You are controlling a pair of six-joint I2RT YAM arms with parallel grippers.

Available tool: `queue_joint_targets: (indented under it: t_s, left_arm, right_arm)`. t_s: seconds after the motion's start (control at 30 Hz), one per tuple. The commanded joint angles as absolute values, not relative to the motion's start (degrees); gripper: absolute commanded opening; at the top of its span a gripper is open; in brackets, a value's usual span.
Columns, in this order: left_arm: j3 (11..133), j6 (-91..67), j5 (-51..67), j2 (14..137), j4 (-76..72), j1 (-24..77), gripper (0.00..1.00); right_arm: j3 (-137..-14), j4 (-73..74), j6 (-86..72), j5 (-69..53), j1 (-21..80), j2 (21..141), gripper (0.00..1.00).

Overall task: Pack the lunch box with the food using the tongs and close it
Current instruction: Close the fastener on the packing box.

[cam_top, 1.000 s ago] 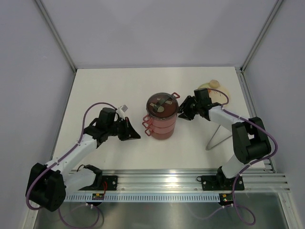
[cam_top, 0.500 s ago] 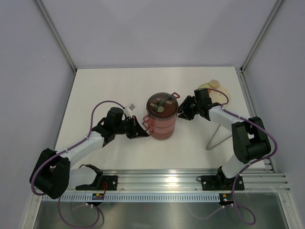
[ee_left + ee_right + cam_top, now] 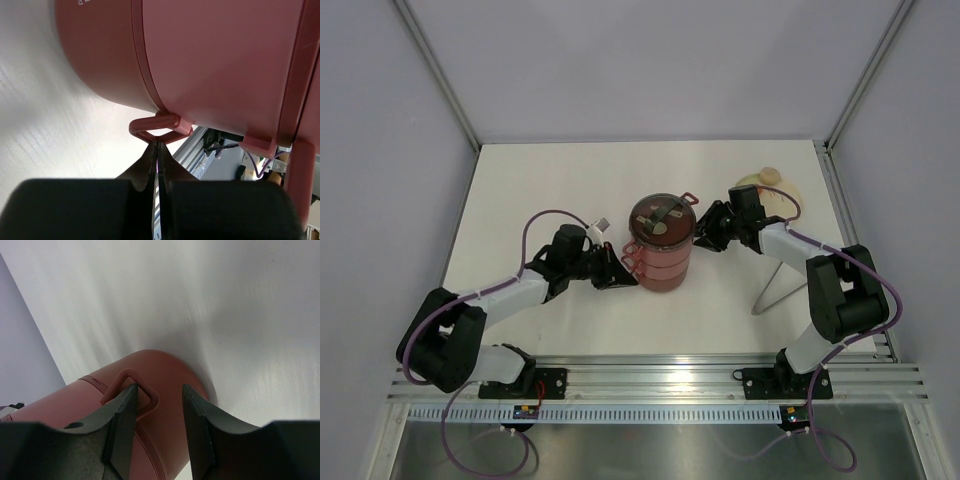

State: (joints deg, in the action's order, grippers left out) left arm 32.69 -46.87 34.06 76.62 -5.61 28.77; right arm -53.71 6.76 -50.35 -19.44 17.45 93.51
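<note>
Lunch box (image 3: 661, 250) sat mid-desk, three dark-red tiers stacked, dark-red top lid (image 3: 661, 220) on with a dark latch bar across it. Side handles stuck out on both flanks.

Left pincer (image 3: 620, 274) was pressed fully together, tips at the left flank of the stack. Left wrist view: closed fingertips (image 3: 157, 150) met right under a small looped side handle (image 3: 161, 128) on a lower bowl, touching or just short of it; couldn't tell whether they actually hooked the loop. Nothing was pinched between the tips.

Right pincer (image 3: 701, 238) was spread about halfway, at the right flank of the stack near the top. Right wrist view: two dark fingers (image 3: 121, 427) straddled a looped handle (image 3: 131, 390) on the red wall; the left finger overlapped the loop's edge, the right finger stood apart from it. Not clamped on the handle in that view, gap was visible on one side.

Tongs (image 3: 775, 288) lay on the desk (image 3: 540, 190) to the right of the stack, V open toward the far side, well apart from both pincers and partly under the right arm's link.

Cream plate (image 3: 790, 195) sat at the far right corner behind the right arm, with a beige food piece (image 3: 770, 174) on its far rim. Rest of the plate was hidden by the arm.
</note>
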Motion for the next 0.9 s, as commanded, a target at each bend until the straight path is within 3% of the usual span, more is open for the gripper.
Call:
queue_joint_targets:
  t_s: [0.0,0.87]
  left_arm:
    - [32.34,-46.32,32.08,78.48,-10.46,29.18,0.0]
    - [42.27,-42.19,28.57,83.58,-4.13,29.18,0.0]
  right_arm:
    - [-52.03,6.24,-50.45,-21.0,17.31,92.64,0.47]
    - [-44.92,6.94,-50.71,-20.13,17.93,88.51,0.43]
